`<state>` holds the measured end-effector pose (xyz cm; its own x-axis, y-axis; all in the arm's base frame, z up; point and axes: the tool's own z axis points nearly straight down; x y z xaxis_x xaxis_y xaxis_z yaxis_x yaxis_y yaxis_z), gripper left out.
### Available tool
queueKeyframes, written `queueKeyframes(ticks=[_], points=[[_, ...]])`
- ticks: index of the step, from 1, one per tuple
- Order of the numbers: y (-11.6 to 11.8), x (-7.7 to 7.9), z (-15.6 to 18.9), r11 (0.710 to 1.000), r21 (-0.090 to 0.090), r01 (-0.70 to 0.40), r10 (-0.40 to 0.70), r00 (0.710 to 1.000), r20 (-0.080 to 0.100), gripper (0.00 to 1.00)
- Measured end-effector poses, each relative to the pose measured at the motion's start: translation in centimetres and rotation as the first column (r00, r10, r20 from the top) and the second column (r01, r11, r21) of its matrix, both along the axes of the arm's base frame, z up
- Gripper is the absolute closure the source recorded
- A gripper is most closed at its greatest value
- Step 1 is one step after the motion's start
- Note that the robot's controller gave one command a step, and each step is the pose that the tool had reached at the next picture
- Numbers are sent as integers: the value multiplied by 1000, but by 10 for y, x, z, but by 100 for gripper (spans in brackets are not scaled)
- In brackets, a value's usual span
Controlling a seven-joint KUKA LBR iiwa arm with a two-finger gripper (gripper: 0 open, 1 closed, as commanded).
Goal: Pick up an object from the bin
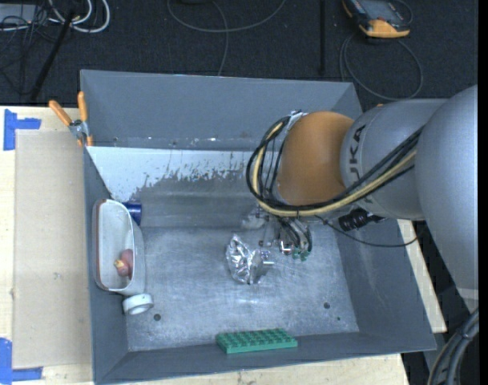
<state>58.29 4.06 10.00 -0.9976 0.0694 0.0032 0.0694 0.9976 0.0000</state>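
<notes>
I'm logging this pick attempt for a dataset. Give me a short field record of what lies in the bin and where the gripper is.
bin: grey metal
gripper: low over the middle, at the right edge of the foil
nearest thing: crumpled foil ball, middle of floor
left side: white oblong dish with a small reddish thing inside
by the dish: blue thing at far end, white cap at near end
near wall: green studded plate
grip state: cannot tell
</notes>
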Motion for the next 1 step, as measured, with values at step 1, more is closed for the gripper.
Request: queueKeyframes(ticks=[1], points=[[-9,-10,-25,982,5,190,-190,982,10,0]])
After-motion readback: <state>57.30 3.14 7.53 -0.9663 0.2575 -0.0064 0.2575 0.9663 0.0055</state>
